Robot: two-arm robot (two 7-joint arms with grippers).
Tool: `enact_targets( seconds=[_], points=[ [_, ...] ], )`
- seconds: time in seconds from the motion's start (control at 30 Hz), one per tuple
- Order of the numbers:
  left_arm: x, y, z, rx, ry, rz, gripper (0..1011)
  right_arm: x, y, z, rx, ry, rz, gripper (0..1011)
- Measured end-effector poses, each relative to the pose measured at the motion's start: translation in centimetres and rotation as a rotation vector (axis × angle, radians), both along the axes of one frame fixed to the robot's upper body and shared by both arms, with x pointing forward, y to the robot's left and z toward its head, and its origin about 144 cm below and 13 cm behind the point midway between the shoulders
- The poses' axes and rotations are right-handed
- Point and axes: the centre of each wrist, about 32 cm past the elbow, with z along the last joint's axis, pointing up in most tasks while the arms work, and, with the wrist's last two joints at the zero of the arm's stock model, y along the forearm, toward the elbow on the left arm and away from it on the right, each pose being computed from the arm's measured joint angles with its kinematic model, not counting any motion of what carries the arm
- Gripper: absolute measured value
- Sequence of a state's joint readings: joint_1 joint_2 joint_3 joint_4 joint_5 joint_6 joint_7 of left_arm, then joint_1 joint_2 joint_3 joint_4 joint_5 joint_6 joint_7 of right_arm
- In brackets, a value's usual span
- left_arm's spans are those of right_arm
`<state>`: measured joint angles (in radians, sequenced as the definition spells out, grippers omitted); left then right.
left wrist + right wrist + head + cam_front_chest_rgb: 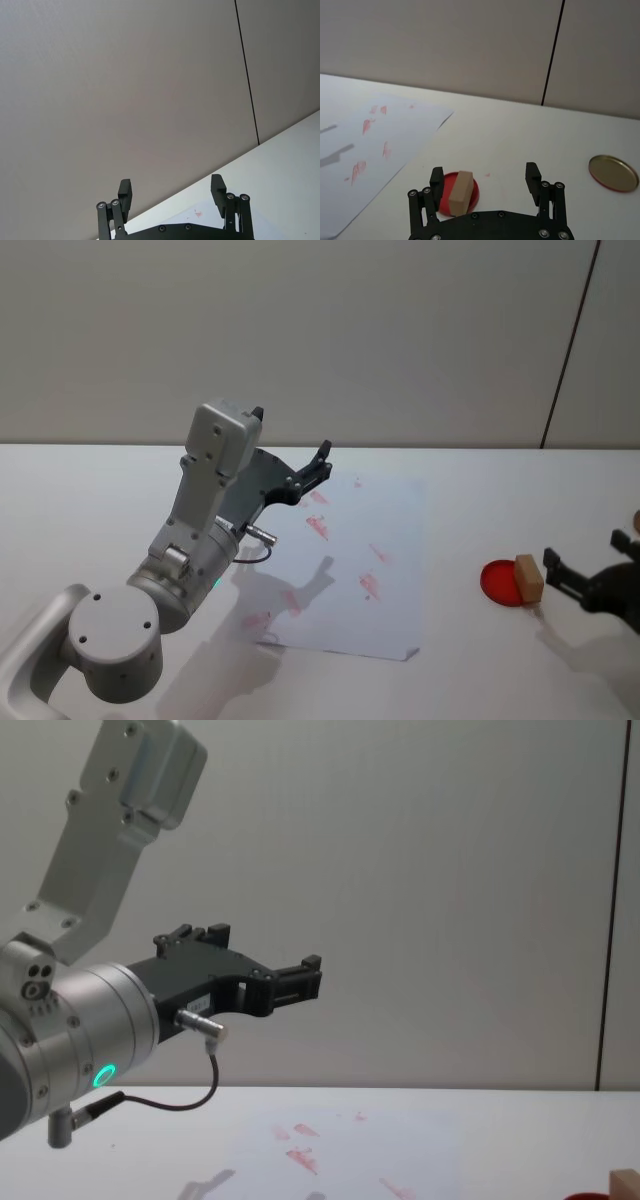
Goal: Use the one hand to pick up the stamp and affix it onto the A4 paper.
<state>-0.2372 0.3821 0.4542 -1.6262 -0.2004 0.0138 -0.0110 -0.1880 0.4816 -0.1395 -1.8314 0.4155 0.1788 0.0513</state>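
Just now the small tan wooden stamp block (pixel 529 578) sits on the right edge of the red round ink pad (pixel 497 583), well right of the white A4 paper sheet (pixel 390 540). The black right gripper (pixel 583 552), clearly the nearer, is moving just to its right with jaws spread wide. The block's long axis runs along their reach, closer to one finger. The left gripper (pixel 322 462) hovers open above the paper.

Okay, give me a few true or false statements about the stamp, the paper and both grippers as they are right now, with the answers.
1. The stamp stands on the red pad. True.
2. The right gripper is shut on the stamp. False: it is open, and the stamp is not grasped.
3. The A4 paper bears red marks. True.
4. The left gripper presses on the paper. False: it is open and raised above it.
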Motion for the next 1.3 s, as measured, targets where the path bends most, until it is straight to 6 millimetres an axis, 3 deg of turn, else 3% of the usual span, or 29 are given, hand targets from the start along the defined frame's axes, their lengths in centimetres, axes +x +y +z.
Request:
enact_targets(
  seconds=[1.3],
  points=[
    [0.0, 0.0, 0.0, 0.000, 0.000, 0.000, 1003, 2.8, 4.6, -2.5, -0.083, 0.162, -0.020, 1001]
  ],
)
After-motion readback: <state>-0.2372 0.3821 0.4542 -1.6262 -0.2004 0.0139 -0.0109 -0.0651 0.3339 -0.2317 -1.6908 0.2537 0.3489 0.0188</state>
